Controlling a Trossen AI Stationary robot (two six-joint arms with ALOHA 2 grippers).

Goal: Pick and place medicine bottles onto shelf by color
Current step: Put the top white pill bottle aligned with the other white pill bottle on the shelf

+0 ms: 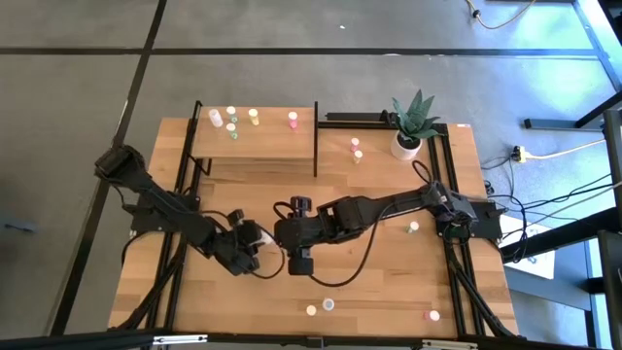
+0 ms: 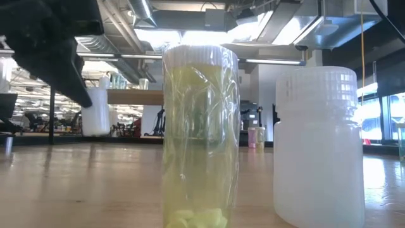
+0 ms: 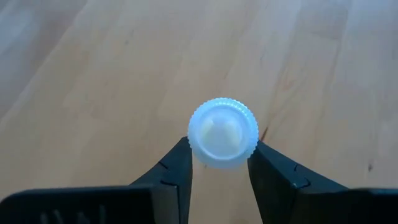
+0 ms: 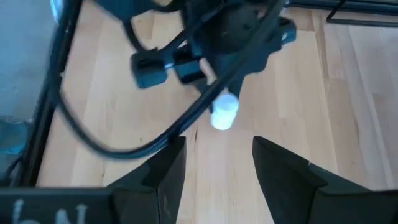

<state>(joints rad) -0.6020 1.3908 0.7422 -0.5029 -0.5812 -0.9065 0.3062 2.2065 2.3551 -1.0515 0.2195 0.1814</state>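
My left gripper (image 3: 221,148) is shut on a small white medicine bottle (image 3: 222,132) over the middle of the table (image 1: 260,233). In the right wrist view the same bottle (image 4: 224,115) shows under the left hand. My right gripper (image 4: 219,144) stands open just to the right of it (image 1: 280,236), with nothing between its fingers. The shelf (image 1: 282,146) at the far left carries several bottles standing on their bases: white (image 1: 216,117), green (image 1: 233,129), yellow (image 1: 254,115) and pink (image 1: 293,119). My left gripper pinches the white bottle between its two fingers, on opposite sides of the round ribbed cap (image 3: 194,147). The fingers slant downward. The bottle is tilted, with its cap end toward my wrist. In the right wrist view it looks clear of the wood.
Loose bottles stand near the plant pot (image 1: 406,144), at the right (image 1: 413,227) and along the near edge (image 1: 328,303) (image 1: 433,314). Two of them, a yellow-green (image 2: 201,136) and a white (image 2: 318,145), fill the low view. Black frame posts edge the table.
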